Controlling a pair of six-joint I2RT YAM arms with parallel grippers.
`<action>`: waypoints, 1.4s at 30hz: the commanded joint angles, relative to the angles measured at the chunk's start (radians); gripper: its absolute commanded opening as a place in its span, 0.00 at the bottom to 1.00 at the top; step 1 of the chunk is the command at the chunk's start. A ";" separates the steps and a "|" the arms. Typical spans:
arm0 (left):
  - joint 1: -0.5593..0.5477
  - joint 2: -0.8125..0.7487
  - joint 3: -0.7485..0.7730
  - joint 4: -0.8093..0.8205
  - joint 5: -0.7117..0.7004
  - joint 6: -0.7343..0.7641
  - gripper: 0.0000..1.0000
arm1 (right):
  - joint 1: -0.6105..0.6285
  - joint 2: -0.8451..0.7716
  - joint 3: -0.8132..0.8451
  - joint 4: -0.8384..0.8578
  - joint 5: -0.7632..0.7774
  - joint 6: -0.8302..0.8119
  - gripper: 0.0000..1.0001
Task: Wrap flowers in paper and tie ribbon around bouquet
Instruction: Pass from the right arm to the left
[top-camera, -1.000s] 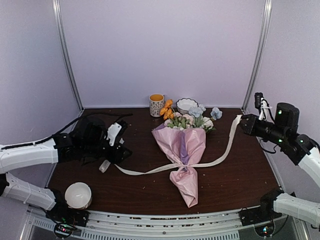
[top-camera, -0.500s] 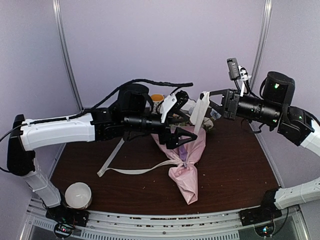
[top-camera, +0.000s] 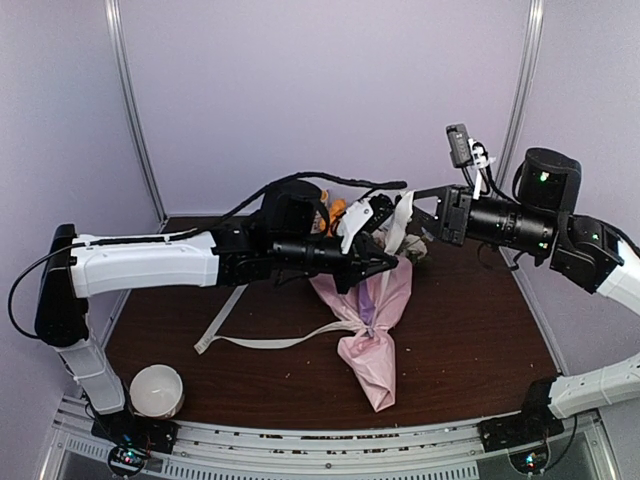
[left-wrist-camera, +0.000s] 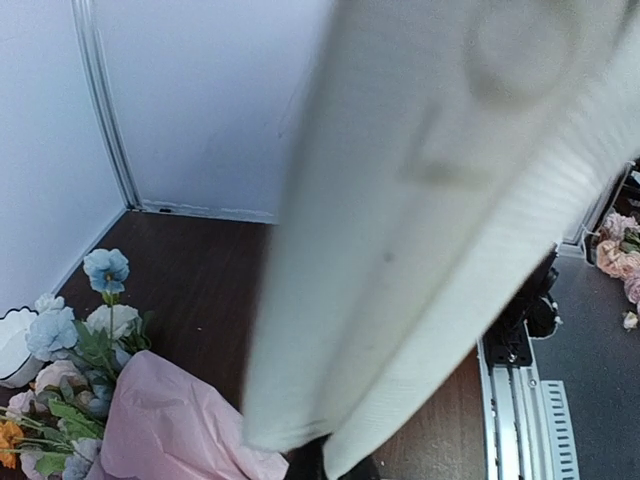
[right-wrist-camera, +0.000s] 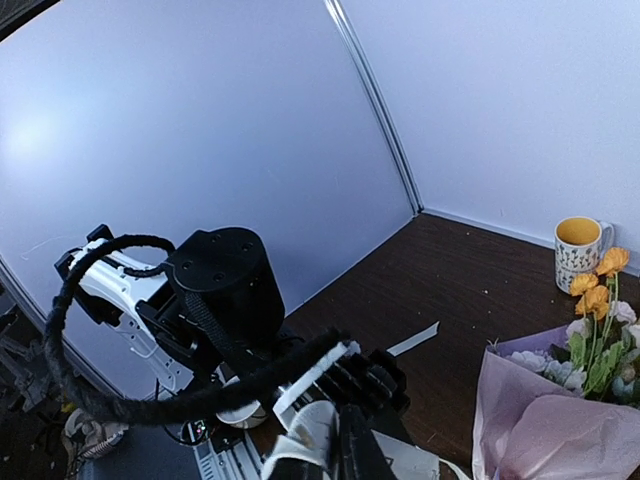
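The bouquet (top-camera: 372, 330) is lying on the dark wooden table (top-camera: 470, 340), its narrow end pointing toward the arm bases and its flowers (left-wrist-camera: 80, 340) fanning out at the far end. The pink paper (top-camera: 385, 295) is wrapping the stems in a cone, and the cream ribbon (top-camera: 402, 222) is circling the cone at its waist. One tail of the ribbon is trailing flat across the table to the left of the bouquet; the other is rising steeply above the bouquet's flower end. The left gripper (top-camera: 389, 262) is reaching in from the left of the bouquet and hovering just over the paper's upper edge. Its fingers are pressed together on the rising strip of ribbon, which is filling most of the left wrist view. The right gripper (top-camera: 419, 209) is hanging above and to the right of the bouquet's blooms, its fingers starting to open on the same strip higher up, near its end. A yellow-lined mug (right-wrist-camera: 580, 252) is standing behind the bouquet, beside the orange blooms. A white bowl (top-camera: 156, 390) is sitting well to the left of the bouquet's narrow end.
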 joint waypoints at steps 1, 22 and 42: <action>0.011 -0.022 -0.026 0.118 -0.112 -0.042 0.00 | 0.004 -0.031 -0.061 -0.169 0.099 0.005 0.28; 0.057 -0.062 -0.072 0.296 -0.087 -0.119 0.00 | 0.038 0.275 -0.654 0.429 -0.140 0.284 0.34; -0.012 -0.163 -0.015 0.320 0.026 -0.076 0.00 | 0.038 0.479 -0.598 0.272 -0.041 0.277 0.42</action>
